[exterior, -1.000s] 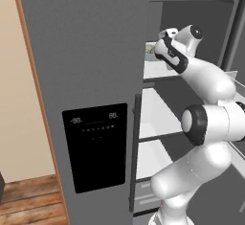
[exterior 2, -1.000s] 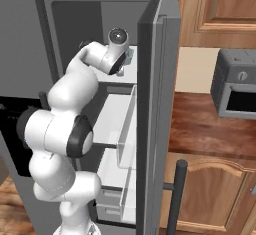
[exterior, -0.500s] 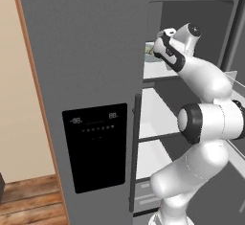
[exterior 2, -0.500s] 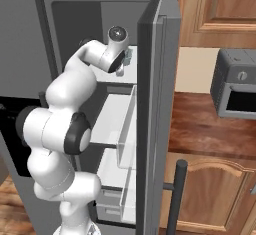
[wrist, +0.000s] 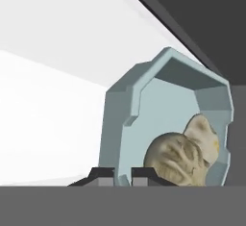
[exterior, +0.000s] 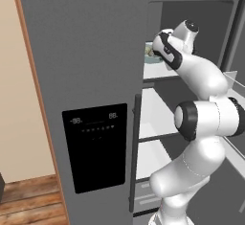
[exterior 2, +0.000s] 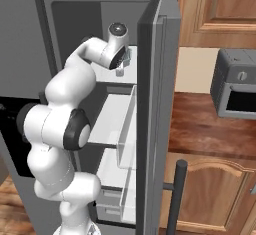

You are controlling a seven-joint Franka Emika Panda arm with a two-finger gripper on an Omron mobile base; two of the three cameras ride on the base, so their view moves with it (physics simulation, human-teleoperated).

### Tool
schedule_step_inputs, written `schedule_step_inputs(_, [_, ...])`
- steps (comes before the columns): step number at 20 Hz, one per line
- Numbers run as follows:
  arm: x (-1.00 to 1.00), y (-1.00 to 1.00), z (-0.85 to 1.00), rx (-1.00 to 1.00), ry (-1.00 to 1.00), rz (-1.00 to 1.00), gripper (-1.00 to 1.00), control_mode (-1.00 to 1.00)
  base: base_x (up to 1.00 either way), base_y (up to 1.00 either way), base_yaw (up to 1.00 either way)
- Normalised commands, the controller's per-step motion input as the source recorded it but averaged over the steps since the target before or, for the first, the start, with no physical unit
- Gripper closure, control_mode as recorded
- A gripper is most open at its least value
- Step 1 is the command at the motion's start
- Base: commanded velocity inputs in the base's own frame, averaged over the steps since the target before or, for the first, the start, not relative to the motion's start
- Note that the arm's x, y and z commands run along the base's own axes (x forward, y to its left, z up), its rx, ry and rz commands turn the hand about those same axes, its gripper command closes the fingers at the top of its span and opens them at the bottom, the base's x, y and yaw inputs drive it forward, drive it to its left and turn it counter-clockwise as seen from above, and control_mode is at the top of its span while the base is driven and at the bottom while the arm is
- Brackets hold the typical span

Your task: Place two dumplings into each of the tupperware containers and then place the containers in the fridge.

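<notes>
Hand view: the hand [wrist: 122,174] is pinched narrow on the near wall of the light blue tupperware container [wrist: 144,124], its two tips close together with the rim between them. The tub sits at the fridge's [exterior: 91,75] upper shelf [wrist: 48,109], near the dark inner side wall. Inside it lie two dumplings [wrist: 185,155], pressed against each other at the near right, close to the fingers. From the left base view the arm reaches past the closed dispenser door into the open compartment, the tub's edge [exterior: 152,56] just visible beyond the door. Whether the tub's base is flat on the shelf or tilted I cannot tell. Risk, as I judge it: if the fingers open while the tub overhangs the shelf edge or leans, it could tip and spill; pulling out carelessly could also drag it along. Count: one blue container, two dumplings, one open fridge door [exterior 2: 155,104], one oven [exterior 2: 235,91] on the counter [exterior 2: 210,129] beside.
</notes>
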Motion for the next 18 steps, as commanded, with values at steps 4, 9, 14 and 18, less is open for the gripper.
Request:
schedule_step_inputs(4, [0.12, 0.19, -0.97, -0.02, 0.04, 0.00, 1.00, -1.00, 0.00, 0.00, 0.00])
schedule_step_inputs(9, [0.02, 0.16, -1.00, -0.01, 0.00, 0.00, 1.00, -1.00, 0.00, 0.00, 0.00])
schedule_step_inputs(14, [0.00, 0.02, -1.00, 0.00, 0.00, 0.00, 1.00, -1.00, 0.00, 0.00, 0.00])
schedule_step_inputs(18, [0.21, -0.04, -0.89, 0.00, 0.00, 0.01, 1.00, -1.00, 0.00, 0.00, 0.00])
